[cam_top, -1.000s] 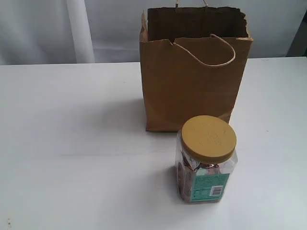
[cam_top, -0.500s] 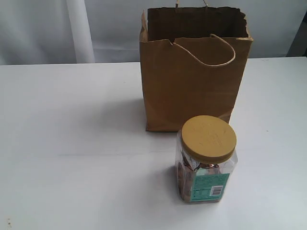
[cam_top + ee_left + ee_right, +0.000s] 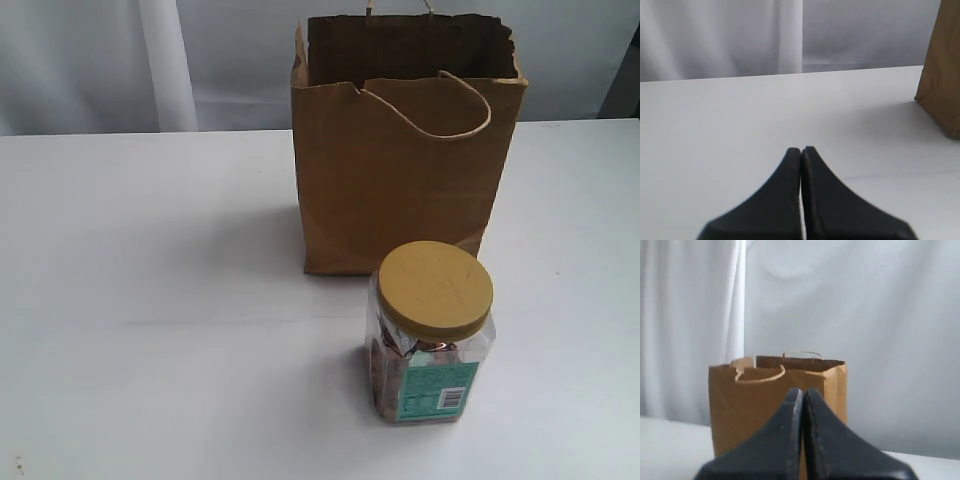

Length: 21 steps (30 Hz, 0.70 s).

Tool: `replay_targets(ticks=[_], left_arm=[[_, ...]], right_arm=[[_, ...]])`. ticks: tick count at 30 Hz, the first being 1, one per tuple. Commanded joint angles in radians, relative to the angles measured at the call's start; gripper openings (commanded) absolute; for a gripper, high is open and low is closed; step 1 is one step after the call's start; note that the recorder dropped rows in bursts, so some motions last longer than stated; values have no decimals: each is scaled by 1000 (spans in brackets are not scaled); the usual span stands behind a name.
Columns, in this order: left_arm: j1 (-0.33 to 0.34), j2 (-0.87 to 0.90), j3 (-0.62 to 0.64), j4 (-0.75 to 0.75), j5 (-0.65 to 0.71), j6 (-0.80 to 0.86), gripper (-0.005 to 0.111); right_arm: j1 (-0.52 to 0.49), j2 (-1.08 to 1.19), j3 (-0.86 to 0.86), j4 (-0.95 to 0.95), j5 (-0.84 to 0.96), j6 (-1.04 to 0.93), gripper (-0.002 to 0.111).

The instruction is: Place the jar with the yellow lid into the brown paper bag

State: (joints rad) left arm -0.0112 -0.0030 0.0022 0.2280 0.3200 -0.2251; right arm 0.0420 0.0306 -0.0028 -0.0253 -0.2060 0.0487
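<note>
Yellow-lidded jar faceted clear plastic; brown paper bag creased, rectangular, torn-edged.

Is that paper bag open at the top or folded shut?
Open: the bag stands upright, its top spread wide, dark inside showing.

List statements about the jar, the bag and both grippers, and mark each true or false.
The yellow-lidded jar stands upright on the table. True.
The jar is inside the brown paper bag. False: it stands outside, in front of the bag.
The left gripper is shut. True.
The right gripper holds the jar. False: it is shut on nothing.
The bag lies on its side. False: it stands upright, mouth open.
</note>
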Motion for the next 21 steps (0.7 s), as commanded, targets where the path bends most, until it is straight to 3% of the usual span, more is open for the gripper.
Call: replay_targets(ticks=[1, 7, 16, 21], left_arm=[[-5, 3, -2, -4, -9, -4, 1], [-5, 3, -2, -4, -9, -4, 1], [-5, 3, -2, -4, -9, -4, 1], [-5, 3, -2, -4, -9, -4, 1]], right_arm=[[-6, -3, 1, 234, -41, 58, 0], [-6, 64, -228, 235, 301, 24, 0], [-6, 473, -755, 69, 894, -61, 0], [-6, 632, -959, 123, 1064, -74, 0]])
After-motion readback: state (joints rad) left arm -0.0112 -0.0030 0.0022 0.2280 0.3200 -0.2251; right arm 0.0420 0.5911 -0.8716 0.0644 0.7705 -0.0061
